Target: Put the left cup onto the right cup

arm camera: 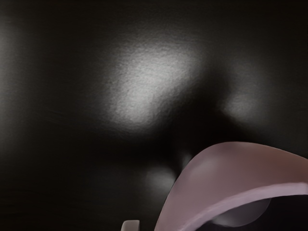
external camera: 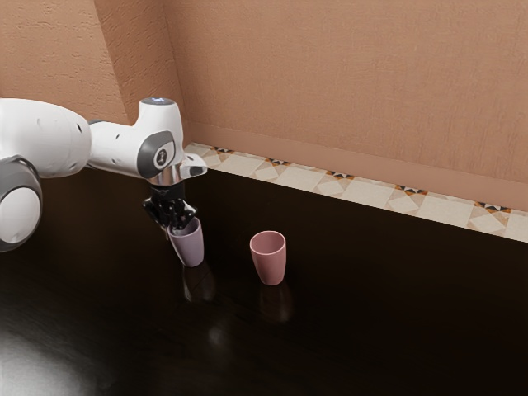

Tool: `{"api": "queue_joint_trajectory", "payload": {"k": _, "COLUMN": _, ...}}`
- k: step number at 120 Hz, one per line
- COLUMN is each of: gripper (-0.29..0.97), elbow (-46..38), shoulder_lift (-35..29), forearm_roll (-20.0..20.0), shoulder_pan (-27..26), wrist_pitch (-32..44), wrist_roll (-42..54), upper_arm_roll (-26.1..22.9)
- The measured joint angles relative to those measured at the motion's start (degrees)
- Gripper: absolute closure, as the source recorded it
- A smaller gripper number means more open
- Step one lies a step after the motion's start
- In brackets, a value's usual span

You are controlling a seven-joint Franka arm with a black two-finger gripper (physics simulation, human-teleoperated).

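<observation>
Dark, glossy desk [external camera: 371, 330] below terracotta walls. My pincer [external camera: 182, 224] is clenched on the rim of the lavender cup [external camera: 190, 246] [arm camera: 240, 173], which hangs tilted; I cannot tell if its base touches the desk. The pink cup [external camera: 268, 257] stands upright nearby, toward the exterior view's right, apart from it.

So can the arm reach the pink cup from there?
Probably yes. The gripper, holding the purple cup, is close beside the pink cup, and nothing stands between the two cups.
</observation>
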Motion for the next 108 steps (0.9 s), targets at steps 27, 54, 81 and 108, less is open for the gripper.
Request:
{"api": "queue_joint_trajectory", "payload": {"k": 27, "gripper": 0.75, "elbow": 0.0, "shoulder_lift": 0.0, "forearm_roll": 0.0, "shoulder_pan": -0.1, "wrist_pitch": 0.0, "wrist_roll": -0.9, "upper_arm_roll": -0.1}}
{"api": "queue_joint_trajectory", "payload": {"k": 54, "gripper": 0.77, "elbow": 0.3, "shoulder_lift": -0.5, "forearm_roll": 0.1, "shoulder_pan": -0.1, "wrist_pitch": 0.0, "wrist_roll": -1.7, "upper_arm_roll": -0.1}}
{"api": "queue_joint_trajectory", "payload": {"k": 81, "gripper": 0.78, "elbow": 1.0, "shoulder_lift": -1.1, "forearm_roll": 0.3, "shoulder_pan": -0.3, "wrist_pitch": 0.0, "wrist_roll": -2.3, "upper_arm_roll": -0.1}}
{"api": "queue_joint_trajectory", "payload": {"k": 108, "gripper": 0.78, "elbow": 1.1, "shoulder_lift": -3.1, "forearm_roll": 0.3, "shoulder_pan": -0.5, "wrist_pitch": -0.1, "wrist_roll": -2.7, "upper_arm_roll": -0.1}}
